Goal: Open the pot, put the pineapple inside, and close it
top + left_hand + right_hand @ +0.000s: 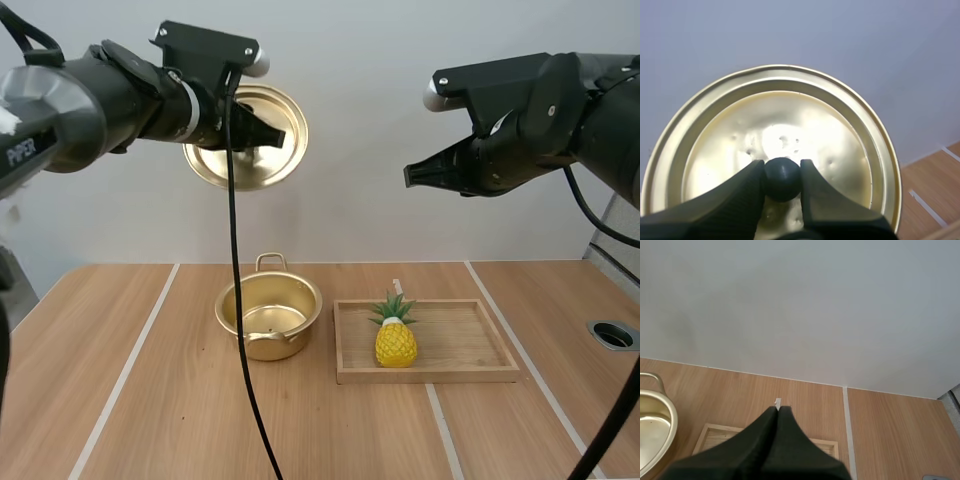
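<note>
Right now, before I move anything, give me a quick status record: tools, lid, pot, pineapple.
left tool: shut on the knob of the lid, lid held high above the table
right tool: shut, empty, raised
pot: open, empty, on table beside tray
pineapple: upright on tray

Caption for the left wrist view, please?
Left gripper pinches the gold lid by its black knob.
</note>
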Controlling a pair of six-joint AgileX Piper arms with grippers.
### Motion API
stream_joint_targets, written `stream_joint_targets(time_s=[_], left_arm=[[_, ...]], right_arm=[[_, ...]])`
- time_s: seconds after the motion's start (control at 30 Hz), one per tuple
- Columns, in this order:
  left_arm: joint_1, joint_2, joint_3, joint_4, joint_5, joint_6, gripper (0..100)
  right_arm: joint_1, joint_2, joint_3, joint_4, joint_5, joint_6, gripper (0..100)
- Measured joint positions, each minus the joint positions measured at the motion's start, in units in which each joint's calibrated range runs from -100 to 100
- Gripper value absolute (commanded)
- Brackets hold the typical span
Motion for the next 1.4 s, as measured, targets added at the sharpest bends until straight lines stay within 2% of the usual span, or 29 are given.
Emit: stream_joint_targets(time_s=[0.3, 0.63, 1.23, 1.37, 1.4], left_arm=[[0.00, -8.2, 0.0, -0.1, -13.9, 0.0, 0], [0.00, -15.5, 0.0, -1.5, -24.1, 0.0, 0], [0.00, -20.8, -2.2, -5.4, -27.2, 0.0, 0], [0.00, -20.8, -2.3, -5.4, -27.4, 0.0, 0], [0.00, -20.8, -2.3, -5.4, -27.5, 0.0, 0]], right_arm=[[0.0, 0.0, 0.0, 0.0, 0.0, 0.0, 0], [0.0, 0.0, 0.0, 0.0, 0.0, 0.0, 0], [0.0, 0.0, 0.0, 3.5, 0.0, 0.0, 0], [0.0, 0.0, 0.0, 5.0, 0.0, -1.7, 0], [0.0, 0.0, 0.0, 7.1, 0.2, -4.4, 0]])
